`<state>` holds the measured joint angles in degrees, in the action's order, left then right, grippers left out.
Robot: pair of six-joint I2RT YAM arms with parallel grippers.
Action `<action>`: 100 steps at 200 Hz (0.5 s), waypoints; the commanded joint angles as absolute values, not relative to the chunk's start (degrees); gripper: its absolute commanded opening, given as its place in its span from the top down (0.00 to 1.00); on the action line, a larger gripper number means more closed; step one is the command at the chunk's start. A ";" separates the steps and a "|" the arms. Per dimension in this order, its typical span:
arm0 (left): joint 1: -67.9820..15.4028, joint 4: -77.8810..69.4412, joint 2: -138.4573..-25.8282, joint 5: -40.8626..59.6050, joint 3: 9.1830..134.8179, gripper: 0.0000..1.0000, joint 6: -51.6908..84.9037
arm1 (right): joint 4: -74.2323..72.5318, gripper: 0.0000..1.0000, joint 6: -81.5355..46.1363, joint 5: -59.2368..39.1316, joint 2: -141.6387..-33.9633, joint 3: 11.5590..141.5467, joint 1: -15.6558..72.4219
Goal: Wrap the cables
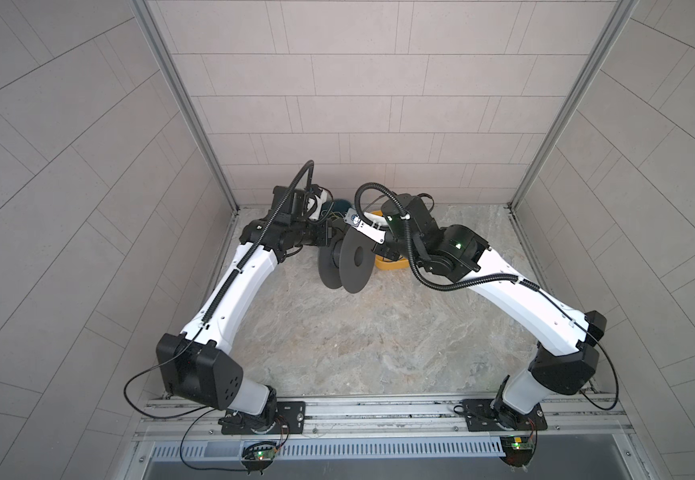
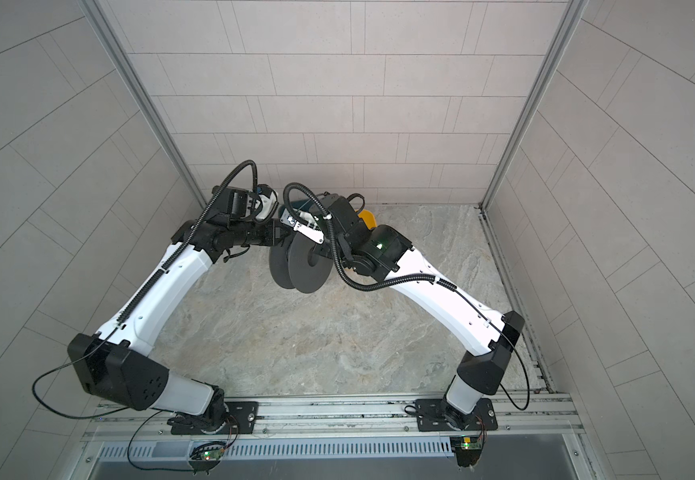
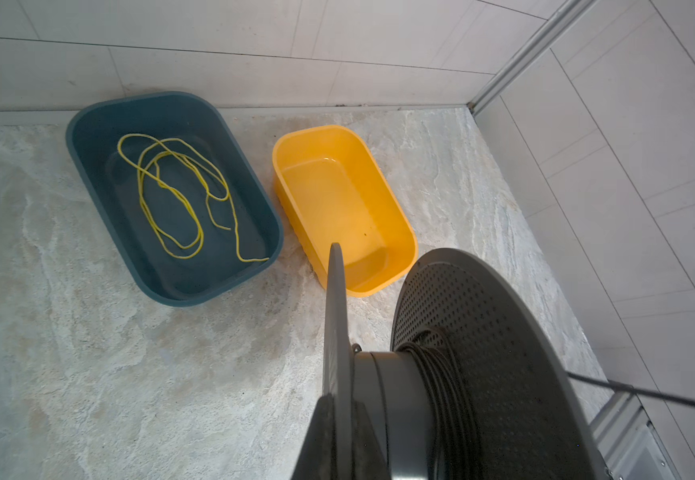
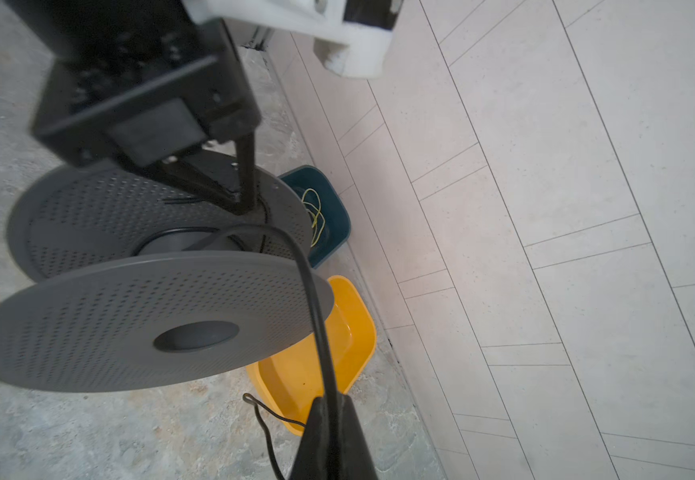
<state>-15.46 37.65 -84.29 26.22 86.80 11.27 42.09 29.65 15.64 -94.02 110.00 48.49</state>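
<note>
A grey perforated spool (image 1: 343, 266) (image 2: 301, 266) is held on edge above the stone table between my two arms. The black cable (image 3: 441, 386) is wound in several turns round its hub, against one flange. My left gripper (image 3: 337, 415) is shut on the rim of the other flange (image 3: 334, 299); the right wrist view shows it pinching that rim (image 4: 242, 203). From the hub the cable (image 4: 316, 316) runs taut into my right gripper (image 4: 329, 405), which is shut on it. A short loose tail (image 4: 262, 415) hangs out beside the fingers.
A dark blue tub (image 3: 213, 270) holding a loose yellow-green cord (image 3: 171, 195) and a yellow tub (image 3: 329, 199) with nothing in it sit side by side against the back wall, just behind the spool. Tiled walls close in the back and both sides.
</note>
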 commanded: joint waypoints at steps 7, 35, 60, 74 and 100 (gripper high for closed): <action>-15.93 36.71 -80.34 33.23 87.10 1.00 8.39 | 38.12 1.00 30.08 15.68 -94.39 109.70 44.76; -16.52 38.83 -77.98 35.46 84.86 1.00 4.98 | 37.50 1.00 29.32 11.04 -94.52 109.56 40.92; -16.55 40.42 -76.99 38.39 83.72 1.00 3.05 | 35.73 1.00 28.36 6.76 -94.56 108.58 37.52; -16.59 41.77 -76.76 40.15 84.02 1.00 2.72 | 35.43 1.00 28.07 4.76 -95.20 108.74 36.16; -16.53 41.32 -75.40 45.30 82.98 1.00 3.47 | 33.81 1.00 25.27 -0.08 -95.83 107.84 32.71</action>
<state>-16.27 41.89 -78.50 37.65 83.57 3.97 36.75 28.51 6.02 -95.02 108.95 35.46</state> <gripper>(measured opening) 0.081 0.048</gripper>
